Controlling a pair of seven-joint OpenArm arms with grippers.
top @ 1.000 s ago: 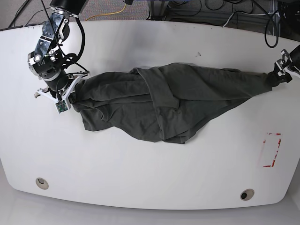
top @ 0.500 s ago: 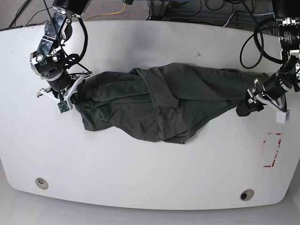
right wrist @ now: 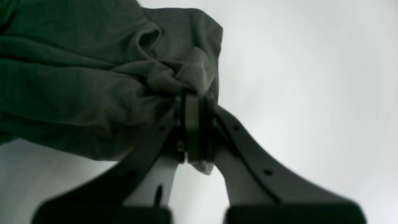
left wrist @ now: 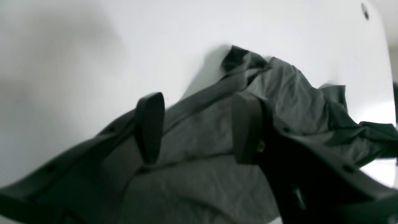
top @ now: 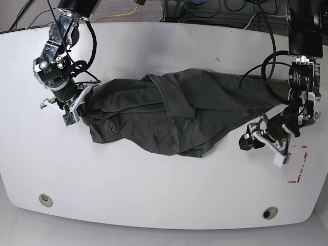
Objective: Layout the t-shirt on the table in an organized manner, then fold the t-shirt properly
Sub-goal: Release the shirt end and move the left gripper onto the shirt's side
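The dark grey-green t-shirt (top: 179, 107) lies bunched and stretched sideways across the white table (top: 154, 195). At its left end in the base view, my right gripper (top: 82, 97) is shut on a pinched fold; the right wrist view shows cloth (right wrist: 93, 77) squeezed between the closed pads (right wrist: 192, 124). My left gripper (top: 247, 142) hangs open just off the shirt's lower right edge. In the left wrist view its fingers (left wrist: 149, 127) stand wide apart, with wrinkled cloth (left wrist: 199, 130) lying beyond them and nothing gripped.
A red tape rectangle (top: 297, 164) marks the table at the right, close to the left arm. Two round grommet holes (top: 46, 200) (top: 270, 212) sit near the front edge. Cables (top: 230, 10) run behind the table's far edge.
My left arm has swung from the shirt's far right end toward the front and inward, now open beside the shirt's lower right edge. The right gripper has barely moved and stays shut on cloth.
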